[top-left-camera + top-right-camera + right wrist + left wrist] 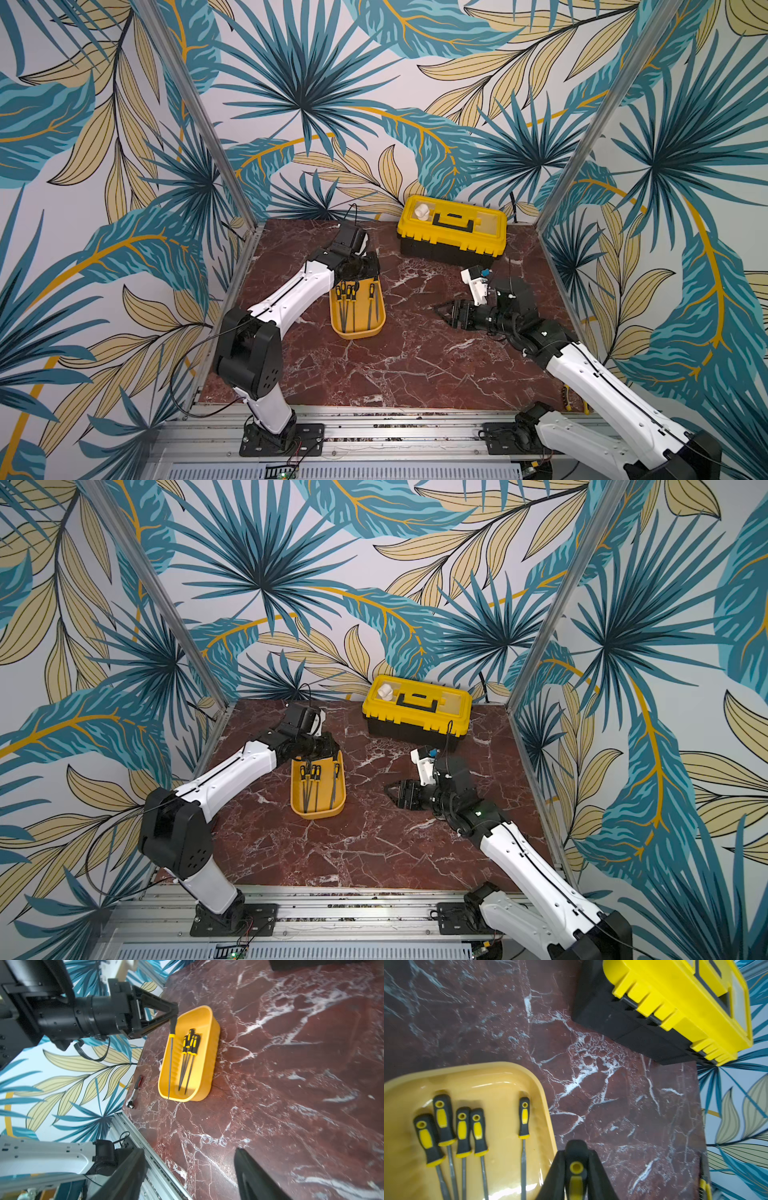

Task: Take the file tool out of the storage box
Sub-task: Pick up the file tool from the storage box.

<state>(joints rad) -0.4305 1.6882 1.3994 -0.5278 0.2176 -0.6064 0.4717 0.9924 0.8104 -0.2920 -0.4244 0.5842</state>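
Left gripper (576, 1164) clamps file (170, 1057); ratchet (135, 1093), right wrist only

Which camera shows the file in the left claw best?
The right wrist view: the held file shows full length, handle in the left claw. The left wrist view shows only its handle end; both top views hide the grip.

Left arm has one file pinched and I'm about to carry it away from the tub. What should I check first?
1. Grip: left gripper shut on the file handle: ok.
2. Tip clear of the storage box rim: cannot tell; the right wrist view shows it overlapping the near rim.
3. Five other files lying in the box, away from the jaws: ok.
4. Other arm: right gripper open, empty, apart from the box: ok.
5. Bare table beside the box for set-down: ok.
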